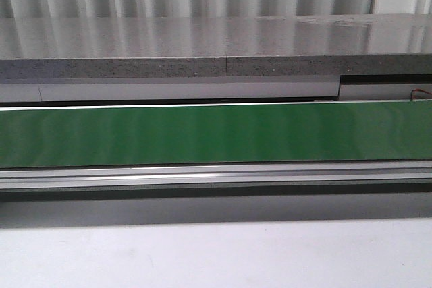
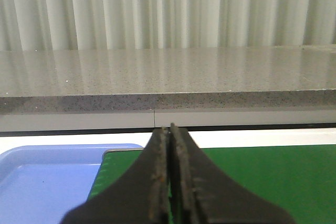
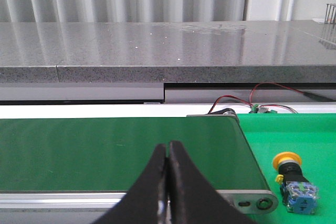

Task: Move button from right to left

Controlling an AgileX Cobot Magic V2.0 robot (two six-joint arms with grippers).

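The small button with a blue boxy base, black middle and yellow-orange cap [image 3: 295, 181] is lying on its side on the bright green mat [image 3: 299, 135] in the right wrist view, just beside the end of the dark green conveyor belt [image 3: 115, 153] and its silver end bracket [image 3: 257, 201]. Nothing is touching it. Behind it, red and black wires [image 3: 247, 100] are running near the belt's end, under the speckled grey stone counter [image 3: 131, 51]. The black right gripper [image 3: 167, 182] is hovering over the belt, well apart from the button, its jaws pressed together on nothing. In the left wrist view the black left gripper [image 2: 169, 182] is hanging with its jaws closed and empty over the belt's other end, beside a light blue plastic tray [image 2: 47, 177]. The front view is showing only the belt [image 1: 216, 133], the counter and the pale tabletop [image 1: 216, 254]
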